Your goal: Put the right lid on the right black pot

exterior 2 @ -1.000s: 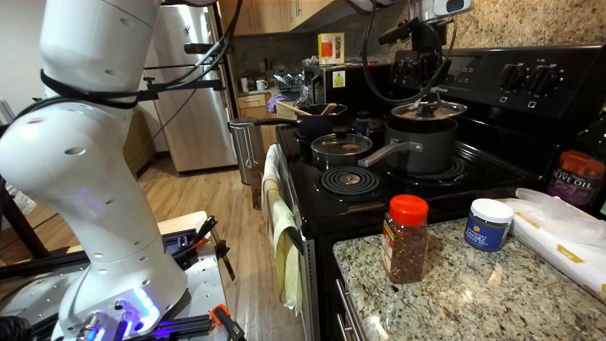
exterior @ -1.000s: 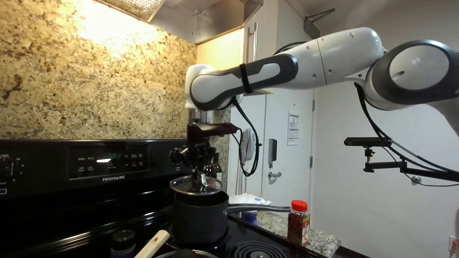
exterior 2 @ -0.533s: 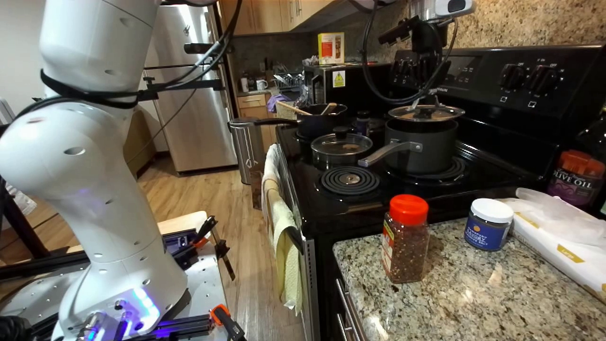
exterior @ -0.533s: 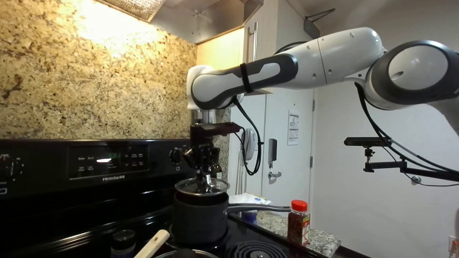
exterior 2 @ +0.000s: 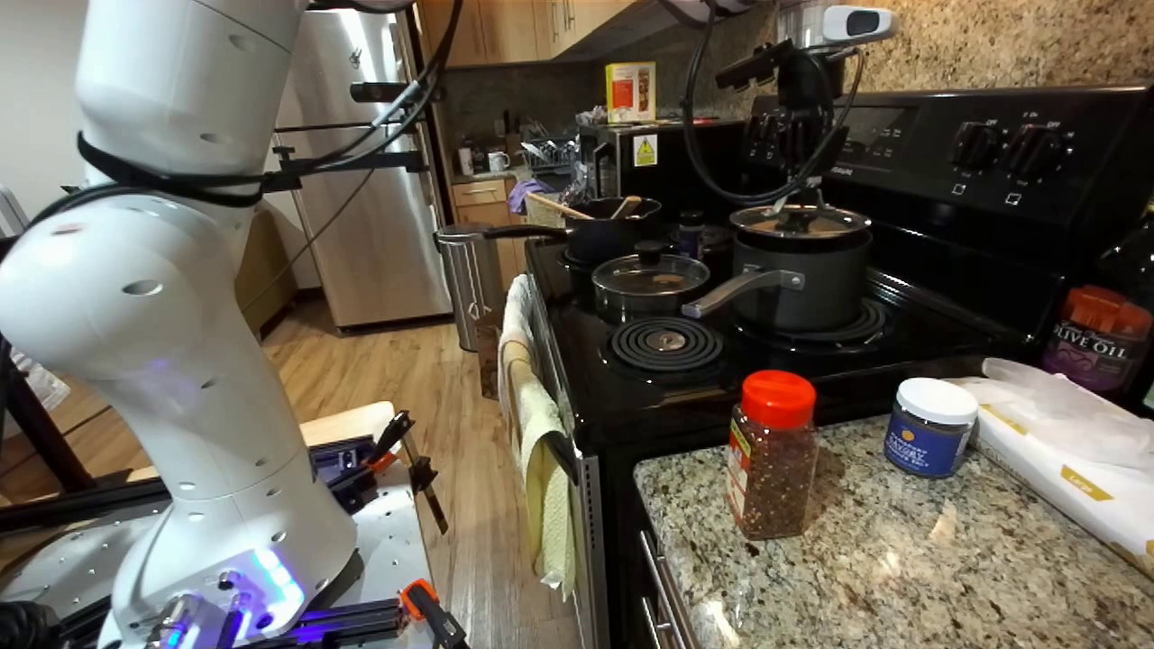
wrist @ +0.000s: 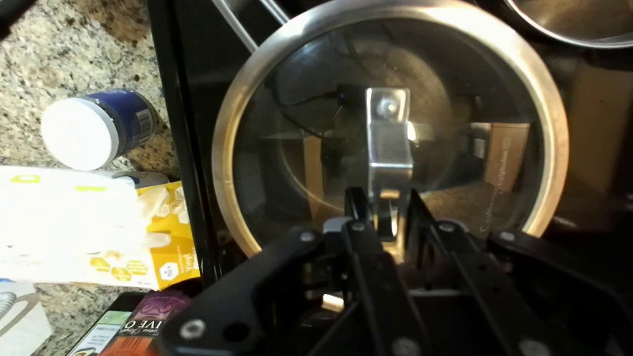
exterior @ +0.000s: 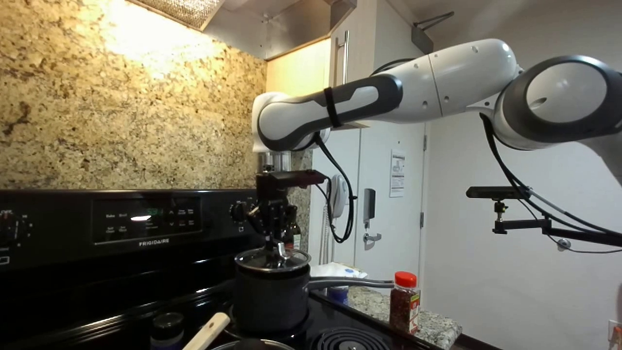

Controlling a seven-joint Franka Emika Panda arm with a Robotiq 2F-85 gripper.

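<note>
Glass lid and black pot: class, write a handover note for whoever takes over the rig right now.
Gripper: closed on the metal handle of the glass lid.
Things: the lid is at the mouth of the black pot, roughly lined up; the pot stands on the stove.
Done: lid gripped and over the pot.
Left: full seating is unclear in these views; check, lower if needed, then probably release and lift away.

Wrist view: hand (wrist: 388,210) partly hides lid (wrist: 336,143); pot handle (wrist: 236,23) cropped.
</note>
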